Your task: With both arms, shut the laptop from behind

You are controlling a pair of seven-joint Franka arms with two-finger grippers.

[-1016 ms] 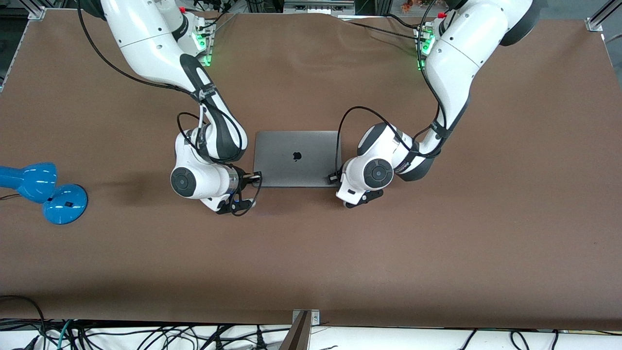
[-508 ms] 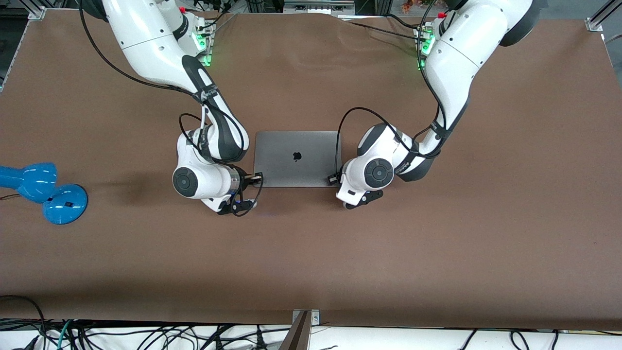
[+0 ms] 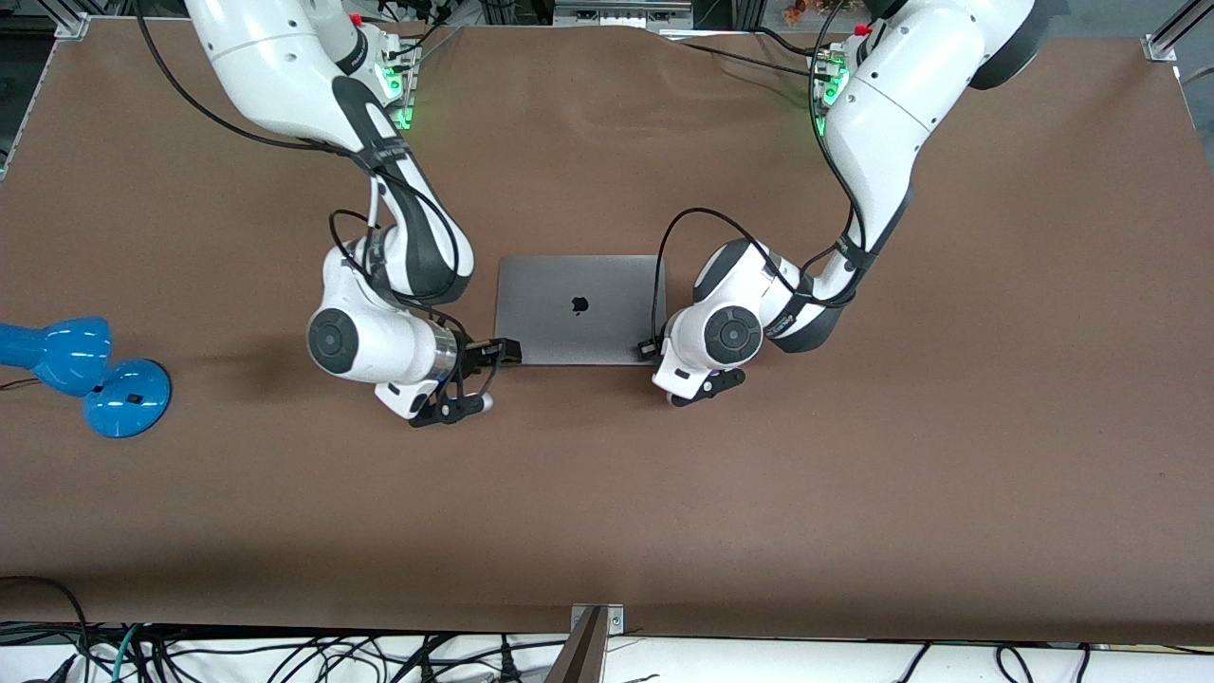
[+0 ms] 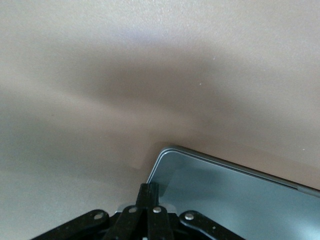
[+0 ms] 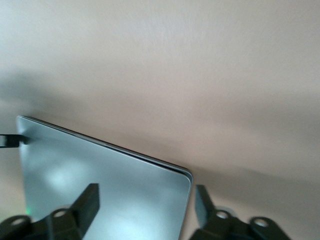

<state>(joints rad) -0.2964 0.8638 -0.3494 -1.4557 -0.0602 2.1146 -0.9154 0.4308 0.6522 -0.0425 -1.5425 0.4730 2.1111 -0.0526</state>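
Observation:
The laptop (image 3: 579, 308) lies closed and flat in the middle of the table, grey lid up with the black apple logo showing. My right gripper (image 3: 503, 351) is at the lid's front-camera corner toward the right arm's end. In the right wrist view it (image 5: 146, 192) is open, and its fingers stand either side of the lid corner (image 5: 100, 180). My left gripper (image 3: 650, 348) is at the other front-camera corner. In the left wrist view it (image 4: 149, 187) is shut on nothing, its tips at the corner of the lid (image 4: 235, 200).
A blue desk lamp (image 3: 85, 375) lies near the table edge at the right arm's end. A metal post (image 3: 588, 645) stands at the table's front edge, with loose cables below it. Brown table (image 3: 607, 493) surrounds the laptop.
The right arm's wrist and elbow have swung away from the laptop toward its own end of the table, while its gripper stays at the corner. The left arm has barely moved. The lid stays flat.

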